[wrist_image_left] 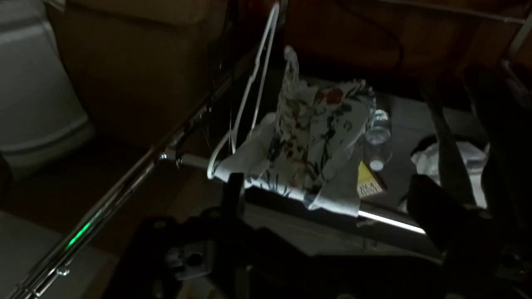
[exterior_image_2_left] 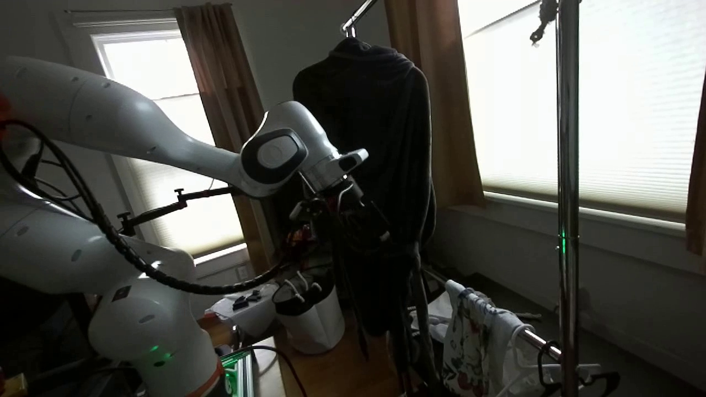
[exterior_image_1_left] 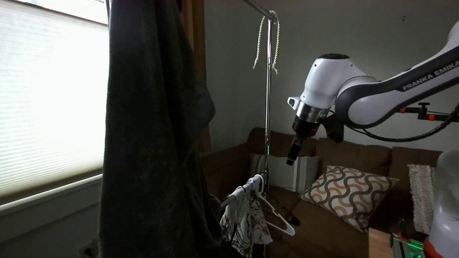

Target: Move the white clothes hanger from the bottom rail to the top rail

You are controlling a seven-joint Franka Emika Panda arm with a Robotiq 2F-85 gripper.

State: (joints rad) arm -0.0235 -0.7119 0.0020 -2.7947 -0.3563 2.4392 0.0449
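Near a chrome upright post (exterior_image_1_left: 268, 104), on the bottom rail (wrist_image_left: 392, 222), the white clothes hanger (exterior_image_1_left: 275, 213) hangs by its hook — just beside the draped floral cloth (wrist_image_left: 309, 133). Higher up and well apart from it, the gripper (wrist_image_left: 327, 177) tilts downward — its fingers (wrist_image_left: 235, 193) spread wide. From the top rail (exterior_image_2_left: 361, 13) hangs a dark garment (exterior_image_2_left: 380, 105); in an exterior view, a brown couch (exterior_image_1_left: 355, 154) bears a patterned pillow (exterior_image_1_left: 353, 195).

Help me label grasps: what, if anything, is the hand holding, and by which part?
Nothing: the hand is open, and the white hanger hangs on the bottom rail.
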